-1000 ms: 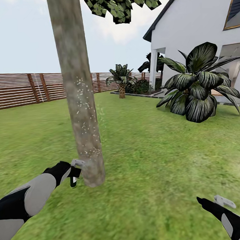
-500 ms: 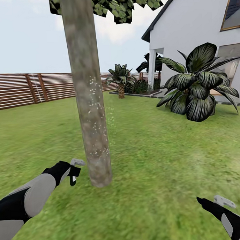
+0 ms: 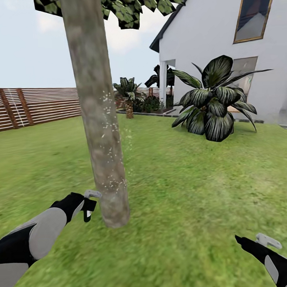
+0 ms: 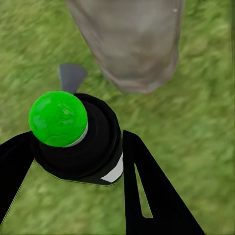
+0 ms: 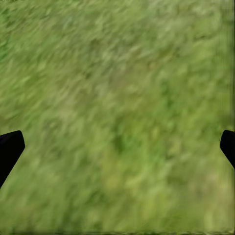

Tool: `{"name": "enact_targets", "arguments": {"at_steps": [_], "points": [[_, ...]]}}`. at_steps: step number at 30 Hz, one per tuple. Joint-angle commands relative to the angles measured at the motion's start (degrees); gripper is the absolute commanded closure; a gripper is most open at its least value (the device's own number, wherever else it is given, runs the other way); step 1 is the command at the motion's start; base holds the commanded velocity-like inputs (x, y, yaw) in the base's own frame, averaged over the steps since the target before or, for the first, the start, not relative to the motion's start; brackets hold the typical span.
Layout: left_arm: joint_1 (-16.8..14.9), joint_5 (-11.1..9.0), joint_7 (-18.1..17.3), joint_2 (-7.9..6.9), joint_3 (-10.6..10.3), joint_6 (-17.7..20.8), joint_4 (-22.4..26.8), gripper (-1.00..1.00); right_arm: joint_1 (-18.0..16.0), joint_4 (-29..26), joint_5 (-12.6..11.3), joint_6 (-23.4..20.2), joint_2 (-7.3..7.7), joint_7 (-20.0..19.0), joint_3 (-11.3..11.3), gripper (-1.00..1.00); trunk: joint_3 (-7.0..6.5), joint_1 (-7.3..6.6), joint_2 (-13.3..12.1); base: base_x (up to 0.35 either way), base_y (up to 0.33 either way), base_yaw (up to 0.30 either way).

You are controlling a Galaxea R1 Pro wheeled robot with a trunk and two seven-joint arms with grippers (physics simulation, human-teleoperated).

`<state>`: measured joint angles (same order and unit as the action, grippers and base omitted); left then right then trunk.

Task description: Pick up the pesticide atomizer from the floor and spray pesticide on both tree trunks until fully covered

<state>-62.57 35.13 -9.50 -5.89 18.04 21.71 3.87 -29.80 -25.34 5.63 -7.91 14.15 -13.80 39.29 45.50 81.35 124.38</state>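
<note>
Two black fingers (image 4: 147, 191) of the left tool (image 3: 88, 206) pinch the pesticide atomizer (image 4: 81, 142), a dark bottle with a green cap, held low just beside the foot of the tree trunk (image 3: 98, 120), whose bark carries white specks. Over the lawn (image 3: 195, 179), the right tool (image 3: 258, 243) hangs spread, gripping nothing.
</note>
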Motion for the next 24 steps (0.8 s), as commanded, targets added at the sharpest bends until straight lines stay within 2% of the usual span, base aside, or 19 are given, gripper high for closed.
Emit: {"name": "enact_targets", "arguments": {"at_steps": [1,7,14,18,24], "points": [[0.02,0.02,0.01,0.00,-0.02,0.01,0.00,1.00,0.00,0.01,0.00,0.00,0.00,0.00,0.00,-1.00,0.00,0.00,0.00,0.000,0.319,-0.270],[0.00,0.02,0.01,0.00,-0.02,0.00,0.00,1.00,0.00,-0.02,0.00,0.00,0.00,0.00,0.02,-1.00,0.00,0.00,0.00,0.000,0.318,-0.238],[0.02,0.02,0.01,0.00,-0.02,0.00,0.00,1.00,0.00,0.15,0.14,0.09,0.00,0.00,-0.02,-1.00,0.00,0.00,0.00,-0.076,0.318,-0.023],[0.02,0.03,0.01,0.00,-0.02,0.00,0.00,1.00,0.00,1.42,3.09,1.33,0.00,-0.24,-0.18,-1.00,0.00,0.00,0.00,-0.120,0.318,0.000],[0.03,0.01,0.01,0.00,-0.02,0.00,0.00,1.00,0.00,1.95,3.76,1.49,0.00,-0.27,-0.26,-1.00,0.00,0.00,0.00,-0.113,0.318,-0.007]]}}
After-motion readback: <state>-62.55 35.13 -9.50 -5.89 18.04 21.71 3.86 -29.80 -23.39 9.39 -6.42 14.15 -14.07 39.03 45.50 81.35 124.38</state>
